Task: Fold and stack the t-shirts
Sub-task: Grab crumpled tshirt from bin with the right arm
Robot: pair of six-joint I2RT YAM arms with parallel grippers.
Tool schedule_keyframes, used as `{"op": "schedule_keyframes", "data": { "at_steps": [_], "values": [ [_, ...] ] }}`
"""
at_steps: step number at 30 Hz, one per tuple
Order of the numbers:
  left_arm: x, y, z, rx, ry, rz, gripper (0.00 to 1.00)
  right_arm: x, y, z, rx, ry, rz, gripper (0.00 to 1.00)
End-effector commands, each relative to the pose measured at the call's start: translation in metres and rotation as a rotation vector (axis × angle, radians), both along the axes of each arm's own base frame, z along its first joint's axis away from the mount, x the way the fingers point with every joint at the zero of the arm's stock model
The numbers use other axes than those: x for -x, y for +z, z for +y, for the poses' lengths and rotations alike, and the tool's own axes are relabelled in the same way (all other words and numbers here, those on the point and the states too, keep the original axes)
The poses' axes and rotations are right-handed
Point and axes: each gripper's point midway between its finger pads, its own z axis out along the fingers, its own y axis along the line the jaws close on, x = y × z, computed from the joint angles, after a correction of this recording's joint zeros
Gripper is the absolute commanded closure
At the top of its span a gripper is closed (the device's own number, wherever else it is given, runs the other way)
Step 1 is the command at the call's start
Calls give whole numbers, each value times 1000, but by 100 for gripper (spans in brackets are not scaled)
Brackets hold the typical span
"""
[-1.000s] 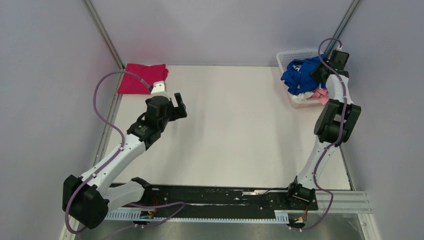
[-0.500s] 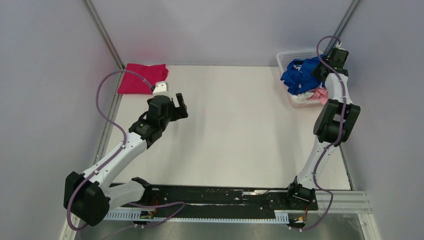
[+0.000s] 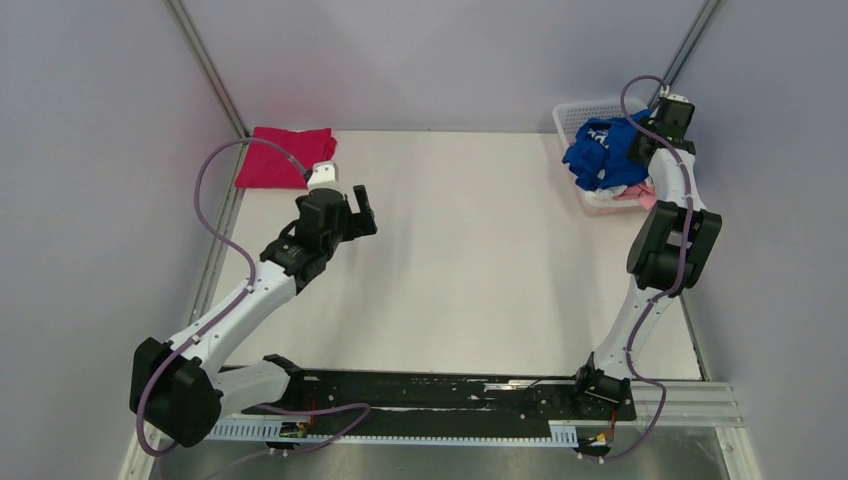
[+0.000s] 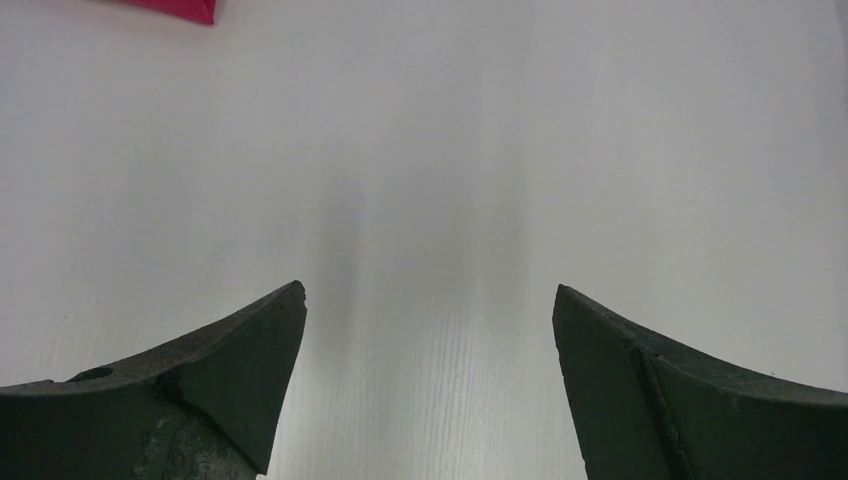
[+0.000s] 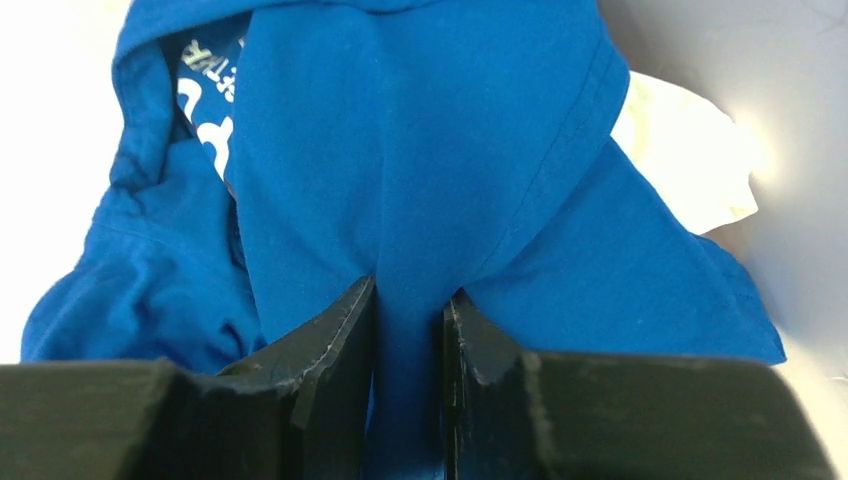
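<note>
Robot lab; plain grey-walled enclosure (image 3: 440,60)

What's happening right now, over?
Right end effector pinching blue t-shirt at basket. Left end effector open, empty. Magenta t-shirt folded, far left corner. Nothing blocking.

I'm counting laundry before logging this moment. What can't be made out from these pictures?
- Blue shirt print: right wrist view, folds hide most of the lettering.
- Other shirts in the basket: top view, blue cloth covers them; too small to count.
- Magenta shirt: left wrist view, cut off by the top edge; only a corner shows.
- Right gripper: top view, its own wrist hides the tips.
</note>
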Motion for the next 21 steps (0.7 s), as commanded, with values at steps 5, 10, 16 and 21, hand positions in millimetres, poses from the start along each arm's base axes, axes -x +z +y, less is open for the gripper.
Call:
{"op": "schedule_keyframes", "data": {
  "at_steps": [5,10,16,21],
  "values": [
    [-9,16,1,-8,13,-32,0,18,12,4,41,57,37,73],
    [-9,16,2,-12,17,-32,0,26,15,-7,101,14,69,71],
    [-10,14,2,-18,23,-28,0,34,22,-19,159,-38,87,89],
    [-10,15,3,-21,26,-29,0,44,38,-49,270,-186,107,89]
  ]
}}
